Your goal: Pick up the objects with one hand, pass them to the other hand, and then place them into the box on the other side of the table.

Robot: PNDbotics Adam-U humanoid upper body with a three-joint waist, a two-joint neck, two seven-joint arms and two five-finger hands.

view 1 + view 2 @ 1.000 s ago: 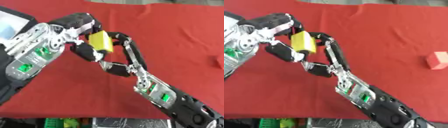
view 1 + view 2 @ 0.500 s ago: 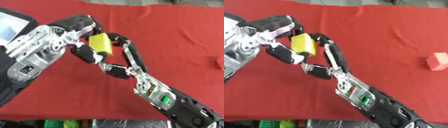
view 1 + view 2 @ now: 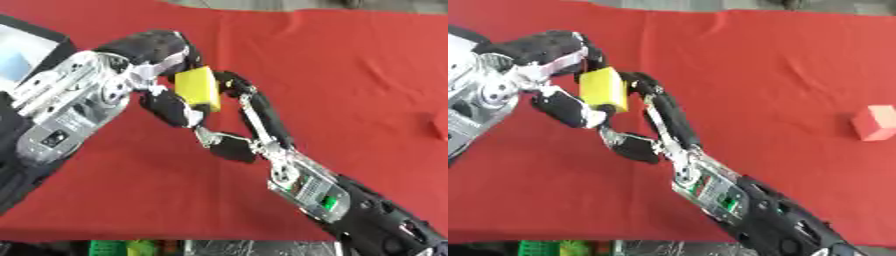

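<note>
A yellow block (image 3: 197, 89) hangs above the red table between my two hands. My left hand (image 3: 162, 50) comes in from the left and is shut on it, with black fingers over its top and the thumb (image 3: 175, 111) under it. My right hand (image 3: 254, 112) reaches up from the lower right. Its bent fingers touch the block's right side, while its thumb (image 3: 229, 148) lies lower, apart from the block. A red block (image 3: 875, 122) rests on the cloth at the right.
A dark-rimmed box (image 3: 39, 31) with a pale inside stands at the table's far left, partly behind my left arm. The red cloth (image 3: 350, 65) covers the table. Green and yellow things (image 3: 122, 247) show below the front edge.
The yellow block has stayed almost in place in my left hand. My right hand's thumb and wrist have sunk slightly, away from the block.
</note>
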